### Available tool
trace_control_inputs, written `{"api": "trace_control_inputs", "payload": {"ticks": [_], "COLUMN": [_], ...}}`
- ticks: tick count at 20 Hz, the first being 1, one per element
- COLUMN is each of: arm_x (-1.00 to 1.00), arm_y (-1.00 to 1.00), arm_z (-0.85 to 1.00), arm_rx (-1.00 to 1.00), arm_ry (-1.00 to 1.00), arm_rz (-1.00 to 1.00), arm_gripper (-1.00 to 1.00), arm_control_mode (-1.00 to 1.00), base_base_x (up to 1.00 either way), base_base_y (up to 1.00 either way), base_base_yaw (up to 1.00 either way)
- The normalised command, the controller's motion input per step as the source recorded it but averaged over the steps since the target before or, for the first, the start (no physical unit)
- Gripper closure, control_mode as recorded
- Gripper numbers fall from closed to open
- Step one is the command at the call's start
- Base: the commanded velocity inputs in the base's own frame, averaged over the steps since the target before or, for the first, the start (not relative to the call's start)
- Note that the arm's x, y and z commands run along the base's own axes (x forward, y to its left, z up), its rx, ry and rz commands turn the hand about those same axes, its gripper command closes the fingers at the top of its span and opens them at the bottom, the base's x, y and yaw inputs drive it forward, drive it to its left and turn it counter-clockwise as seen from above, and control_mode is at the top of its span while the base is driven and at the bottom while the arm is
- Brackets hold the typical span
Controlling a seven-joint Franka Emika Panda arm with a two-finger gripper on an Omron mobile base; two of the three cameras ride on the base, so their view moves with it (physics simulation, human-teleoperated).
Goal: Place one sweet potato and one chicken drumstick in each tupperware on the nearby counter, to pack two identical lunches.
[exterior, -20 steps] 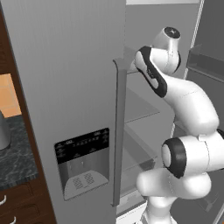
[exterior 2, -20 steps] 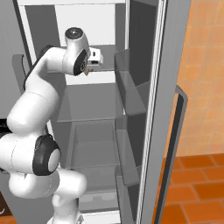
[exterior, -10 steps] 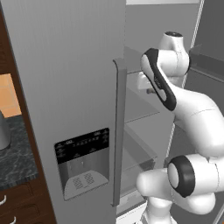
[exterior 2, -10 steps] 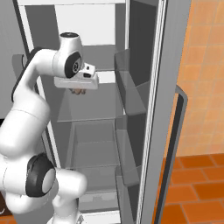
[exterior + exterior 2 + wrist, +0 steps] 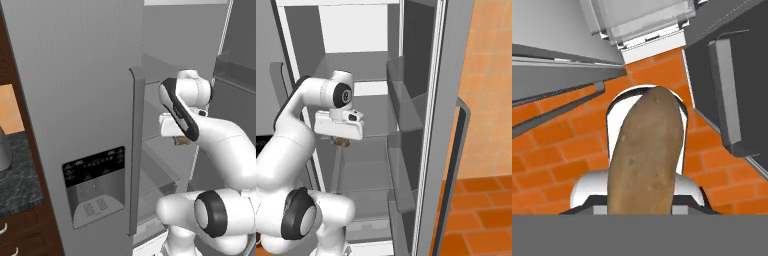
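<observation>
One sweet potato (image 5: pixel 643 155) sits clamped between the jaws, which are narrowed onto it, and it juts straight out ahead of them with the orange brick floor (image 5: pixel 557 150) far beyond its tip. In the base views the gripper (image 5: pixel 340 141) hangs just outside the open fridge (image 5: pixel 361 75), a brownish nub showing beneath the hand (image 5: pixel 181 141).

The job now, I'd say, is carrying it to the bench (image 5: pixel 15 185), which lies well off to the side of the jaws past the closed grey fridge door (image 5: pixel 75 100). Best keep the hold firm and the swing smooth: that potato is a long tapered oval with a rounded tip, and most of its length pokes beyond the jaws, so a quick turn could lever it loose. Clearing the door's vertical handle (image 5: pixel 135 150) looks like the tight spot.

As for surfaces: the skin is matte tan-brown, faintly speckled, smooth rather than knobbly. Fridge shelves read as clear glassy plastic, the doors as flat grey metal, the bench as dark speckled stone.
</observation>
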Motion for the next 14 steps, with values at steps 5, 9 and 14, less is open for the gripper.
{"api": "trace_control_inputs", "payload": {"ticks": [5, 9, 14], "arm_x": [-0.99, -0.74, 0.00], "arm_y": [0.00, 0.04, 0.00], "arm_z": [-0.20, -0.03, 0.00], "arm_rx": [0.00, 0.00, 0.00], "arm_ry": [0.09, 0.01, 0.00], "arm_rz": [-0.07, -0.03, 0.00], "arm_gripper": [1.00, 1.00, 1.00], "arm_control_mode": [-1.00, 1.00, 1.00], "base_base_x": [0.00, -0.23, -0.37], "base_base_y": [0.00, 0.13, 0.97], "base_base_yaw": [0.00, 0.00, 0.06]}}
